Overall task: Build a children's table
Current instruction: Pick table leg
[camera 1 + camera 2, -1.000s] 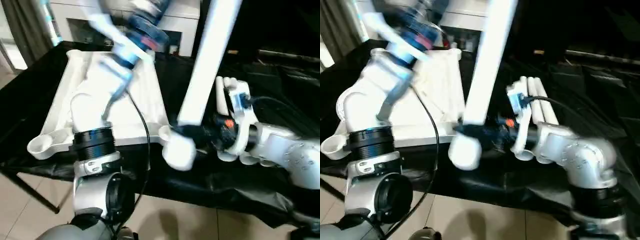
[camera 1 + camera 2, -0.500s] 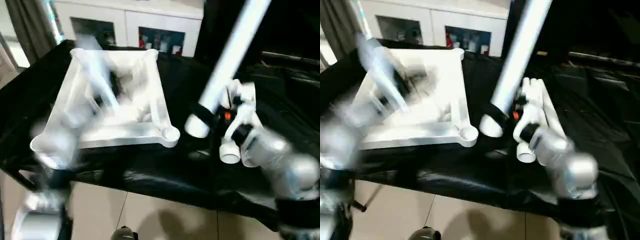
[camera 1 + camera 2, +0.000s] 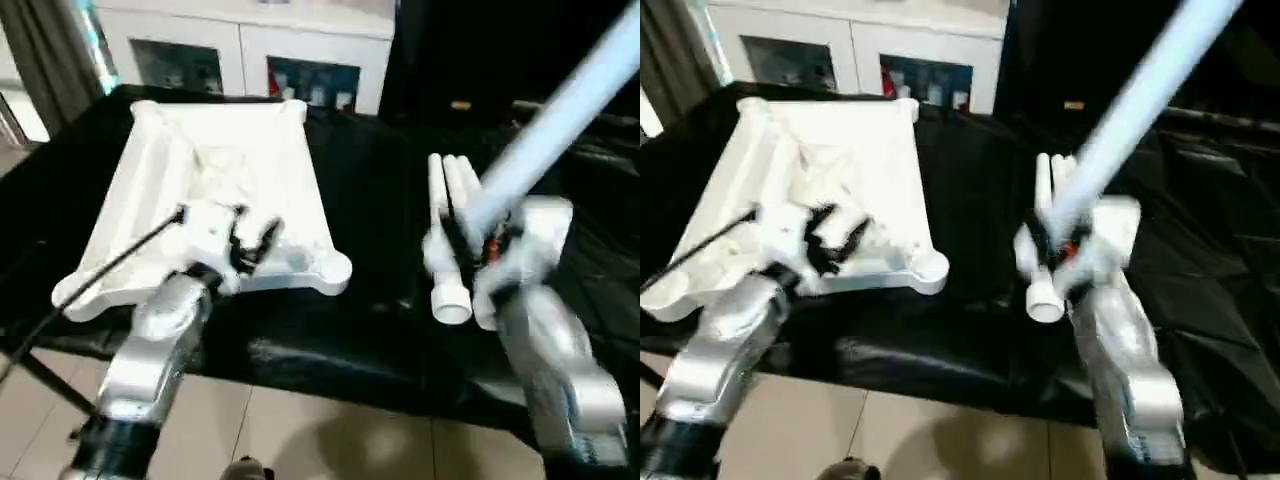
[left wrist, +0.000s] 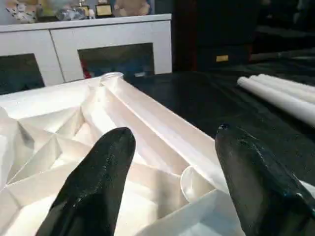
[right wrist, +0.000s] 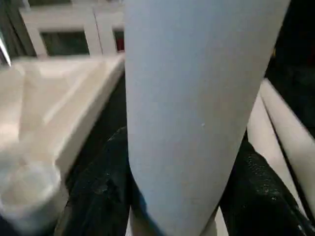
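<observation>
White plastic makes up the table top [image 3: 215,190], which is lying upside down on the black-draped work surface [image 3: 370,200], ribbed underside facing up and round sockets showing at its corners. The near right corner socket [image 3: 333,270] is sitting close to the front edge of the black cloth.

The left gripper [image 4: 172,162] is hovering over the near part of the table top, its two black fingers [image 4: 98,182] standing apart with nothing between them; in the left wrist view, the ribs and one round socket are lying just beyond the fingertips.

The right gripper [image 5: 182,196] is gripping one white leg [image 3: 560,115] near its thick end, black fingers [image 5: 101,191] pressing on either side of the tube. The leg is tilting up and away toward the upper right, off the cloth.

More white legs [image 3: 450,215] are lying side by side on the black cloth just beside the right gripper, well apart from the table top, their open ends pointing toward the robot.

White cabinets [image 3: 250,55] with glass doors are standing behind the work surface.
</observation>
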`<state>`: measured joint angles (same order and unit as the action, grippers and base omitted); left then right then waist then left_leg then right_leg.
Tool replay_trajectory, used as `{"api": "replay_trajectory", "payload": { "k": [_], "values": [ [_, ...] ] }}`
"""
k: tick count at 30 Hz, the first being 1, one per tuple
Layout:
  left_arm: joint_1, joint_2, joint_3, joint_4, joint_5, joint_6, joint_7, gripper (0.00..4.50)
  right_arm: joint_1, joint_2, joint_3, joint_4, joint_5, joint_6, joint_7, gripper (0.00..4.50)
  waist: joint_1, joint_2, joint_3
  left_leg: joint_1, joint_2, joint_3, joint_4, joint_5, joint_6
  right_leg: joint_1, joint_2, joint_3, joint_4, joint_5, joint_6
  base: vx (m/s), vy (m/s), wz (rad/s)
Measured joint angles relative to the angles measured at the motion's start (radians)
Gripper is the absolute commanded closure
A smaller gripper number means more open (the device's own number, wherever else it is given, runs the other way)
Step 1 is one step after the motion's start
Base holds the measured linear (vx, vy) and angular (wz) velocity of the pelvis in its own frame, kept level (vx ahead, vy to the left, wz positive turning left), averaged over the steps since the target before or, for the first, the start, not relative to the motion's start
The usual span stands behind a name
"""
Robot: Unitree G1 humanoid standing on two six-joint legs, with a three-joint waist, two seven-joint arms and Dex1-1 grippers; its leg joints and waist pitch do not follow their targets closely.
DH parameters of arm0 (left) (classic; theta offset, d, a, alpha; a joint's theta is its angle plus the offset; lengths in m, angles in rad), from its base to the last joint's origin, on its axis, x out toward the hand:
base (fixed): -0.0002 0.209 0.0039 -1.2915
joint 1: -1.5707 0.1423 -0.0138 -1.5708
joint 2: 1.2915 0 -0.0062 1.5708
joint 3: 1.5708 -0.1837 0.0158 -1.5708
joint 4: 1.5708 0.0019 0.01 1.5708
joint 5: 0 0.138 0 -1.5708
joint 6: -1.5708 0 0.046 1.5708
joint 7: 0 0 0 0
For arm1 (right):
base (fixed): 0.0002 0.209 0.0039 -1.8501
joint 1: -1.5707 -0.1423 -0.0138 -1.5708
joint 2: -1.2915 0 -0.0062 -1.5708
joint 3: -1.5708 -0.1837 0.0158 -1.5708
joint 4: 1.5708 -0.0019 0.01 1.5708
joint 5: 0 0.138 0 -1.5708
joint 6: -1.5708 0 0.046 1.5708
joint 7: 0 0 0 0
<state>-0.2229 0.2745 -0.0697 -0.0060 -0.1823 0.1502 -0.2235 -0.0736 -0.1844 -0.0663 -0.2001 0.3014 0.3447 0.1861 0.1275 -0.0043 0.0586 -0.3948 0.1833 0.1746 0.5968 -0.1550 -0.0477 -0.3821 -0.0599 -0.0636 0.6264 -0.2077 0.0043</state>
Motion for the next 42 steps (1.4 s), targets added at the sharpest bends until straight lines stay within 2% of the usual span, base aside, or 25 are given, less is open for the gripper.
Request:
{"api": "replay_trajectory", "payload": {
  "k": [7,10,12,13,17,18,19,20,21,22,23,24,27,29,30,31,32,33,34,35,36,38,39,40,42],
  "values": [
    [0.106,-0.051,0.004,-0.097,0.071,-0.018,0.095,1.38,0.073,0.018,0.026,-0.055,-0.037,-0.023,-0.01,2.61,0.016,0.008,-0.005,-0.006,-0.011,-0.006,0.02,-0.009,0.017,0.002,-0.018,-0.001,-0.002,0.002,0.01,-0.001,0.024,-0.03],
    [0.104,-0.042,0.021,-0.099,0.092,-0.005,0.133,1.38,0.06,0.034,0.052,-0.055,-0.039,-0.023,-0.017,2.61,-0.003,0.013,-0.005,-0.007,-0.01,-0.009,0.019,-0.01,0.019,0.004,-0.009,0.002,-0.017,0.007,0.003,-0.016,0.079,0.01],
    [0.101,-0.047,0.034,-0.099,0.091,0.002,0.145,1.38,0.05,0.035,0.06,-0.054,-0.042,-0.023,-0.016,2.61,-0.017,0.016,-0.004,-0.007,0.003,-0.01,0.019,-0.009,0.017,0.006,0.004,-0.003,0.017,-0.001,-0.019,-0.017,-0.027,0.08],
    [0.097,-0.049,0.037,-0.099,0.09,0.004,0.151,1.38,0.044,0.035,0.059,-0.054,-0.044,-0.024,-0.017,2.61,-0.019,0.016,-0.004,-0.007,0.017,-0.008,0.015,-0.005,0.01,0.0,0.013,-0.011,0.063,-0.006,-0.027,-0.034,-0.053,0.16],
    [0.098,-0.068,0.042,-0.099,0.096,0.003,0.155,1.38,0.027,0.035,0.059,-0.054,-0.055,-0.026,-0.015,2.61,-0.021,-0.021,-0.017,-0.007,0.035,-0.005,-0.008,0.011,-0.016,0.006,0.019,-0.006,0.068,-0.058,-0.033,-0.046,-0.191,0.05],
    [0.098,-0.076,0.042,-0.099,0.1,0.004,0.161,1.38,0.027,0.032,0.053,-0.054,-0.055,-0.028,-0.012,2.61,-0.022,-0.022,-0.016,-0.008,0.031,-0.006,0.0,0.006,-0.014,-0.001,0.024,-0.011,0.066,-0.058,-0.041,-0.042,-0.202,-0.08],
    [0.093,-0.092,0.027,-0.1,0.105,0.008,0.162,1.38,0.021,0.022,0.038,-0.048,-0.054,-0.028,-0.008,2.61,-0.013,-0.03,-0.013,-0.032,0.017,-0.006,0.109,-0.042,0.048,0.0,0.023,-0.008,0.068,-0.055,-0.048,-0.042,-0.202,-0.08],
    [0.092,-0.094,0.015,-0.101,0.108,0.011,0.162,1.38,0.016,0.016,0.026,-0.047,-0.053,-0.028,-0.006,2.61,-0.013,-0.038,-0.011,-0.025,-0.013,-0.009,0.148,-0.05,0.061,-0.003,0.02,-0.006,0.065,-0.054,-0.049,-0.029,-0.192,-0.1],
    [0.087,-0.094,0.01,-0.102,0.11,0.012,0.162,1.38,0.004,0.009,0.015,-0.048,-0.05,-0.028,-0.005,2.61,-0.016,-0.039,-0.012,-0.008,-0.038,-0.014,0.137,-0.05,0.06,-0.009,0.021,-0.006,0.062,-0.053,-0.048,-0.068,-0.162,-0.09],
    [0.076,-0.092,0.011,-0.109,0.111,0.012,0.162,1.38,-0.014,0.002,-0.001,-0.049,-0.043,-0.028,-0.005,2.61,-0.018,-0.032,-0.015,0.014,-0.061,-0.019,0.081,-0.052,0.06,-0.021,0.035,-0.014,0.057,-0.049,-0.04,-0.068,-0.162,-0.09],
    [0.066,-0.086,0.013,-0.11,0.112,0.012,0.162,1.38,-0.022,-0.001,-0.008,-0.049,-0.038,-0.028,-0.005,2.61,-0.017,-0.02,-0.018,0.024,-0.063,-0.031,0.047,-0.07,0.027,-0.022,0.045,-0.026,0.05,-0.043,-0.041,-0.081,-0.124,0.02],
    [0.068,-0.085,0.02,-0.11,0.113,0.013,0.162,1.38,-0.021,0.0,-0.005,-0.049,-0.036,-0.026,-0.003,2.61,-0.015,-0.024,-0.016,0.024,-0.053,-0.031,0.039,-0.068,0.023,-0.019,0.048,-0.037,0.035,-0.033,-0.041,-0.075,-0.114,0.05],
    [0.074,-0.085,0.028,-0.11,0.114,0.018,0.16,1.38,-0.028,-0.003,0.022,-0.049,-0.036,-0.022,0.02,2.61,-0.015,-0.017,-0.015,0.031,-0.024,-0.03,0.023,-0.062,0.009,-0.002,0.056,-0.071,-0.006,-0.024,-0.041,-0.042,-0.065,0.03],
    [0.075,-0.085,0.028,-0.123,0.114,0.023,0.153,1.38,-0.037,-0.012,0.04,-0.049,-0.038,-0.019,0.04,2.61,-0.02,-0.004,-0.001,0.056,-0.007,-0.023,0.016,-0.064,0.005,0.024,0.053,-0.1,-0.032,-0.024,-0.043,0.0,0.0,0.0],
    [0.077,-0.085,0.028,-0.132,0.114,0.025,0.15,1.38,-0.039,-0.011,0.047,-0.049,-0.039,-0.019,0.042,2.61,-0.022,0.004,0.005,0.066,0.0,-0.026,0.012,-0.066,0.002,0.054,0.049,-0.12,-0.048,-0.025,-0.044,-0.07,0.008,0.09],
    [0.066,-0.081,0.028,-0.144,0.114,0.026,0.147,1.38,-0.039,-0.011,0.053,-0.053,-0.04,-0.019,0.045,2.61,-0.019,0.001,0.006,0.056,-0.014,-0.043,0.012,-0.067,0.0,0.065,0.032,-0.097,0.022,-0.078,-0.034,-0.07,0.008,0.09],
    [0.053,-0.083,0.027,-0.155,0.115,0.027,0.144,1.38,-0.037,-0.011,0.053,-0.052,-0.043,-0.019,0.045,2.61,-0.018,-0.024,0.001,0.043,-0.038,-0.042,0.023,-0.067,0.001,0.073,0.007,-0.047,0.071,-0.104,-0.036,-0.022,0.001,0.44],
    [0.057,-0.088,0.032,-0.167,0.115,0.025,0.145,1.38,-0.043,-0.012,0.058,-0.049,-0.047,-0.019,0.047,2.61,-0.018,-0.051,0.0,0.038,-0.049,-0.047,0.046,-0.081,0.008,0.072,-0.004,-0.036,0.101,-0.146,-0.028,0.043,-0.027,0.59],
    [0.076,-0.091,0.029,-0.166,0.116,0.028,0.144,1.38,-0.041,-0.011,0.066,-0.045,-0.052,-0.018,0.051,2.61,-0.013,-0.027,0.005,0.023,-0.043,-0.066,0.129,-0.102,0.039,0.088,-0.014,-0.065,0.089,-0.15,-0.031,0.043,-0.027,0.59],
    [0.09,-0.089,0.03,-0.165,0.116,0.031,0.144,1.38,-0.041,-0.008,0.072,-0.041,-0.056,-0.018,0.052,2.61,-0.014,-0.021,0.006,0.005,-0.046,-0.082,0.196,-0.102,0.039,0.108,-0.023,-0.09,0.079,-0.151,-0.029,0.101,0.006,0.4],
    [0.092,-0.087,0.03,-0.164,0.117,0.033,0.144,1.38,-0.04,-0.003,0.075,-0.037,-0.058,-0.018,0.054,2.61,-0.015,-0.011,0.007,0.009,-0.042,-0.081,0.2,-0.102,0.039,0.124,-0.036,-0.126,0.06,-0.151,-0.022,0.114,0.054,0.5],
    [0.08,-0.087,0.031,-0.166,0.116,0.033,0.144,1.38,-0.04,-0.003,0.074,-0.032,-0.059,-0.018,0.055,2.61,-0.023,0.02,-0.002,0.026,-0.013,-0.074,0.114,-0.128,0.021,0.15,-0.033,-0.18,0.025,-0.143,-0.008,0.107,0.071,0.63],
    [0.08,-0.085,0.037,-0.166,0.116,0.036,0.147,1.38,-0.038,0.0,0.081,-0.025,-0.059,-0.012,0.056,2.61,-0.035,0.016,-0.002,0.034,-0.016,-0.081,0.099,-0.126,0.029,0.166,-0.025,-0.186,-0.001,-0.143,-0.007,0.176,0.086,0.79],
    [0.083,-0.081,0.047,-0.166,0.116,0.039,0.15,1.38,-0.045,0.009,0.094,-0.022,-0.059,-0.008,0.057,2.61,-0.042,0.01,0.001,0.035,-0.038,-0.099,0.083,-0.125,0.033,0.158,-0.01,-0.155,0.006,-0.152,-0.023,0.176,0.086,0.79],
    [0.093,-0.073,0.076,-0.157,0.117,0.048,0.155,1.38,-0.06,0.029,0.118,-0.027,-0.053,-0.005,0.064,2.61,-0.055,-0.002,-0.006,0.052,-0.049,-0.104,0.076,-0.135,0.043,0.103,0.018,-0.08,0.111,-0.161,-0.035,0.206,0.035,0.33]
  ]
}}
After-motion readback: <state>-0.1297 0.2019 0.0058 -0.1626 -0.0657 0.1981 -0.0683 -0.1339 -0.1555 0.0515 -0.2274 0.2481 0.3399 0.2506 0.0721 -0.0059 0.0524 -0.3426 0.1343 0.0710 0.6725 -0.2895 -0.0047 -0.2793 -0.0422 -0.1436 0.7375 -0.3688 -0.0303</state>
